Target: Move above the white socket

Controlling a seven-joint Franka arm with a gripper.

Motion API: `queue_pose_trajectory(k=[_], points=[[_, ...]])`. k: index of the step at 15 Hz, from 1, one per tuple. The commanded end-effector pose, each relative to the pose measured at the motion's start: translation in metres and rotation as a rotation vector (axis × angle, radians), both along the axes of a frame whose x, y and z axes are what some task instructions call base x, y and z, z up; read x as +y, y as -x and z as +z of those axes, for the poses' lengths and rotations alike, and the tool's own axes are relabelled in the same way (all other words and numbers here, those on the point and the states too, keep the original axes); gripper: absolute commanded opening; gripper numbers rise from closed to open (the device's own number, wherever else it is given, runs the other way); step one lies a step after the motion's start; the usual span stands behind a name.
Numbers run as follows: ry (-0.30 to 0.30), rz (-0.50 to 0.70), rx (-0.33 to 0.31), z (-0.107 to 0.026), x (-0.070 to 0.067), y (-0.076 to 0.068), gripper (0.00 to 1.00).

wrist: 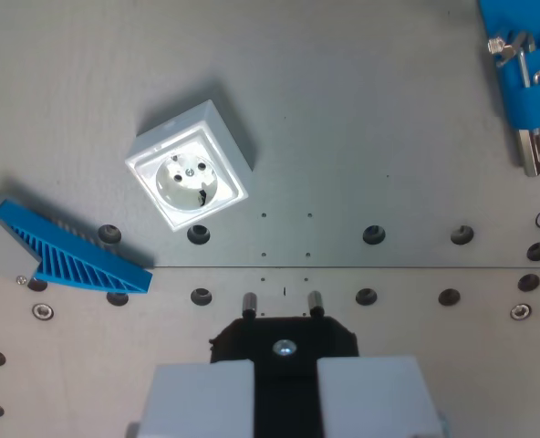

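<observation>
white socket [190, 165] sits in the upper left part of your wrist view, turned at an angle on the grey counter [361, 137], with its round recess facing up at you and two small pin holes and a centre screw visible inside it. your gripper [285, 383] is at the bottom middle of the view, well apart from the socket and off to its lower right. its two pale grey fingers [202, 397] are clenched on a black plug [284, 339], whose two metal pins point up the view toward the seam in the counter. look to the wrist view's left and you see a blue ribbed wedge [74, 257] with a grey end block, lying just below and to the left of the socket without touching it. in the top right corner a blue holder [518, 68] carries a set of metal hex keys [536, 146], their ends sticking out below it; you cannot tell how many there are. the counter itself is two plates: a darker grey one above and a lighter one below, meeting at a straight seam that runs across the view just under the socket. both plates are dotted with dark round holes and a few screw heads in rows.
</observation>
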State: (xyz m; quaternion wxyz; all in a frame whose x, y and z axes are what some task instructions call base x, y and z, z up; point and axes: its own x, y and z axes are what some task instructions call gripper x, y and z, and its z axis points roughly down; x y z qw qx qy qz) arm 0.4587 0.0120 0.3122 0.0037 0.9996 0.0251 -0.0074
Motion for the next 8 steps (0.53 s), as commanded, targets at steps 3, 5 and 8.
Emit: queue_pose_trajectory(k=[3,5,8], points=[[-0.009,0.088,-0.069,-0.017,0.003,0.005,0.00],[-0.010,0.111,-0.083,-0.024,0.005,0.008,0.00],[-0.010,0.144,-0.090,-0.036,0.008,0.011,0.00]])
